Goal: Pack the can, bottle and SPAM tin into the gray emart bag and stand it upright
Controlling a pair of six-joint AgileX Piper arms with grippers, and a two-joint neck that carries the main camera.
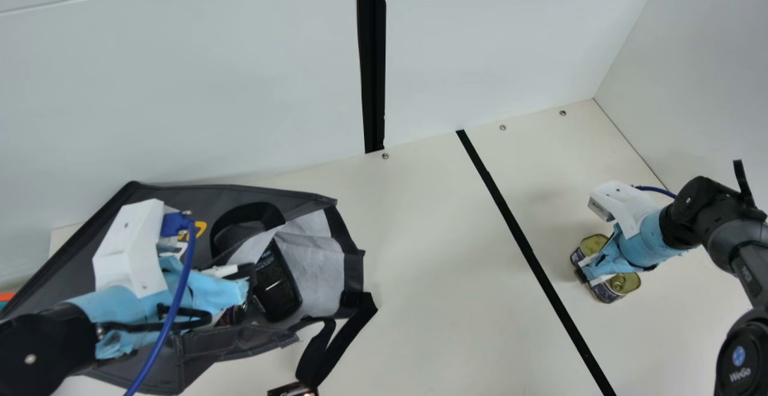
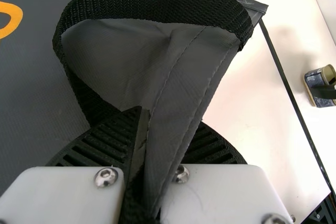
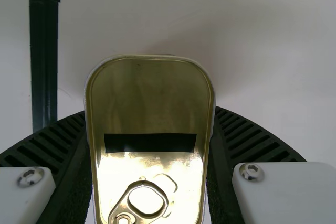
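your right gripper (image 3: 150,110) clasps the gold-lidded metal spam tin (image 3: 149,90), well apart from the gray fabric bag (image 1: 300,198), mouth facing it, your left gripper (image 2: 171,118) pinching bag cloth.

The SPAM tin (image 3: 149,98) is glossy metal – the handle (image 2: 157,3) (woven) matt.

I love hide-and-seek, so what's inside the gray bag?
A black bottle lies in the bag, against pale lining. Something dark peeks out beside it; the left pincer hides its rest. Deeper inside can't be seen.
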